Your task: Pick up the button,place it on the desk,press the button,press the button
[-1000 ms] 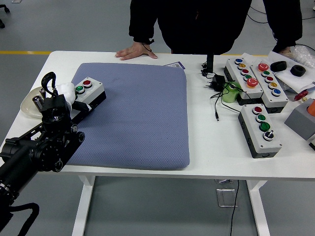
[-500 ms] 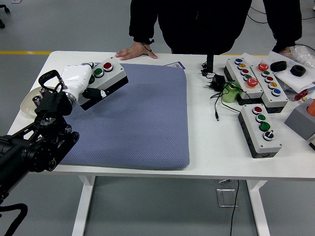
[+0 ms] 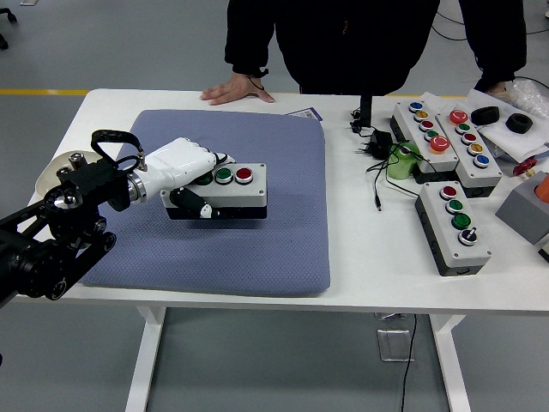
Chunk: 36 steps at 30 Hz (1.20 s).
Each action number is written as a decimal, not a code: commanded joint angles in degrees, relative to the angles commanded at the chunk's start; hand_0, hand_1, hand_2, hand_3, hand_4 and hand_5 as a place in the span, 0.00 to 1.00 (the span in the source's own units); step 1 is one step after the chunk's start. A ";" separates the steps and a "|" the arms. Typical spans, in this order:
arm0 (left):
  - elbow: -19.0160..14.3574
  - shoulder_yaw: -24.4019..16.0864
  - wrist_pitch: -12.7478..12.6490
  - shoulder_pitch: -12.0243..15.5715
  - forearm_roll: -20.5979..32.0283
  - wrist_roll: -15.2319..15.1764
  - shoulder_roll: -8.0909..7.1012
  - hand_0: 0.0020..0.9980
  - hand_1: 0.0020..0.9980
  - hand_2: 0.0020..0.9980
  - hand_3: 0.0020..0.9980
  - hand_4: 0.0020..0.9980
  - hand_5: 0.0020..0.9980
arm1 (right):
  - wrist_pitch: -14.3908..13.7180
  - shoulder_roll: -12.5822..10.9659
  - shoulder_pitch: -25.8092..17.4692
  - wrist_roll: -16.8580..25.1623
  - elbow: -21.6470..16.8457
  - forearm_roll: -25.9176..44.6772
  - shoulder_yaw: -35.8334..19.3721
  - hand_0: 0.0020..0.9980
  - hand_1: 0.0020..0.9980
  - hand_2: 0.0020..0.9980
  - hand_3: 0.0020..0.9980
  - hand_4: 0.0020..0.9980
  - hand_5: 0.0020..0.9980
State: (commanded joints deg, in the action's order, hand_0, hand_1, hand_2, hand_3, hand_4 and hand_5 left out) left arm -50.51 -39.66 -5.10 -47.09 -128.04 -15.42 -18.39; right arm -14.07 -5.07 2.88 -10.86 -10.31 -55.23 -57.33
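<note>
Pickup complete: left hand (image 3: 176,163) fingers (image 3: 196,204) clamped on button box (image 3: 230,190) above blue pad (image 3: 257,240), with placement on tabletop (image 3: 369,257) and both presses outstanding.

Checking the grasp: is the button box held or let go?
Held: the left hand wraps the button box over the blue mat.

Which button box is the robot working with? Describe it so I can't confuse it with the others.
Look at the blue-grey pad covering the table's left half. On it, the left hand grips a button box. It shows two green buttons and a red one; the other boxes are at the right.
</note>
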 joint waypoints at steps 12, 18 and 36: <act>-0.85 2.23 1.93 0.29 1.06 -0.11 0.32 0.14 0.15 0.15 0.26 0.61 0.00 | 0.02 0.00 0.00 -0.01 0.00 0.37 0.33 0.77 0.74 0.74 0.59 0.20 0.15; -0.04 2.18 3.50 0.63 1.45 0.59 0.71 0.15 0.17 0.18 0.29 0.62 0.00 | 0.02 -0.02 -0.02 -0.01 0.00 0.39 0.37 0.77 0.74 0.74 0.59 0.20 0.15; -3.69 -2.98 12.23 3.50 10.78 3.36 0.07 0.95 0.98 1.00 1.00 1.00 0.59 | 0.03 -0.06 -0.08 0.08 0.00 0.53 0.45 0.77 0.74 0.74 0.59 0.20 0.15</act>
State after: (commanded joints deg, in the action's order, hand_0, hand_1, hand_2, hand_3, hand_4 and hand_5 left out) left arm -54.20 -42.64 7.13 -43.59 -117.25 -12.05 -18.31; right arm -14.04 -5.12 2.80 -10.78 -10.31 -54.70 -56.88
